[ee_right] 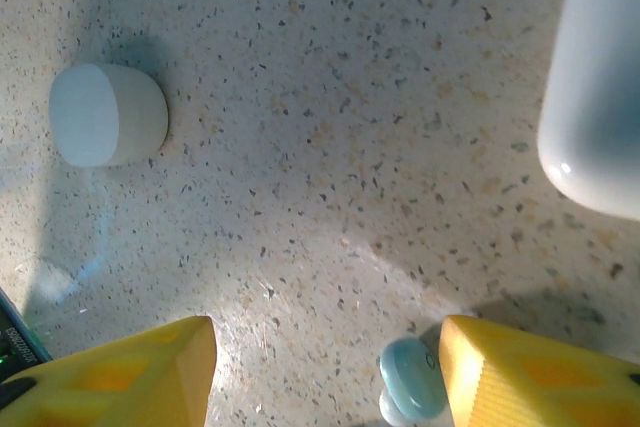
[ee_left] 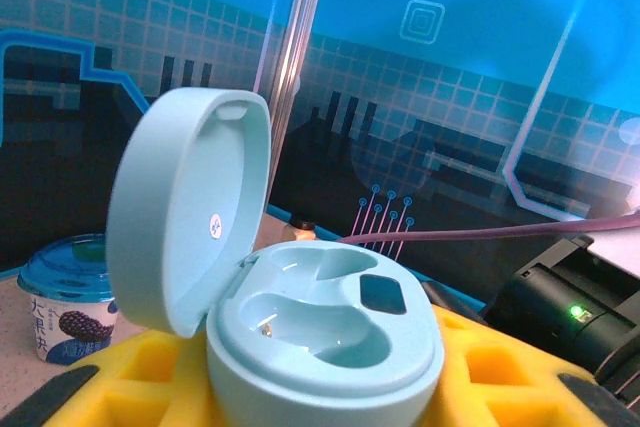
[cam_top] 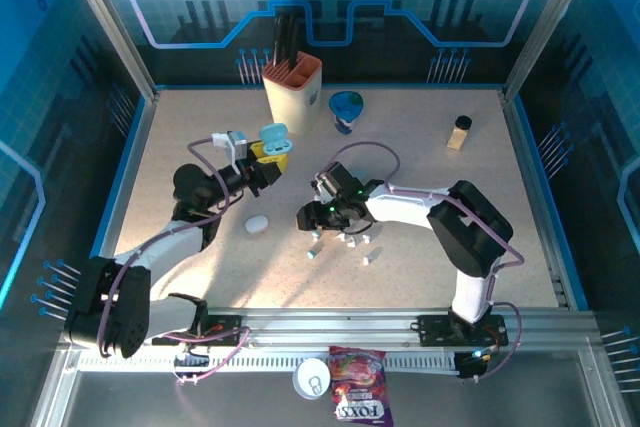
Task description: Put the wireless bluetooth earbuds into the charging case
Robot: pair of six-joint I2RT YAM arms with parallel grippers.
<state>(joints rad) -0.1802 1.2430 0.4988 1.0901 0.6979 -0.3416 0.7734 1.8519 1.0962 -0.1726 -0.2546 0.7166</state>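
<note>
On the table [cam_top: 500, 207], the earbuds [cam_top: 345, 240] lay loose, none seated; the left gripper [cam_top: 268, 154] clenched the open charging case [ee_left: 320, 332], wells empty, while the right gripper [ee_right: 325, 367] hovered, jaws apart, over one teal earbud [ee_right: 410, 382].

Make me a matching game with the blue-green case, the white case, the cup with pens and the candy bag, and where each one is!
Things:
1. teal case
2. white case
3. pen cup
4. snack bag

Places:
A. lying shut on the table
B. standing at the back of the table
C. lid open, between the yellow fingers of the left gripper
D. in front of the rail, off the tabletop

Pairs: 1-C, 2-A, 3-B, 4-D
</note>
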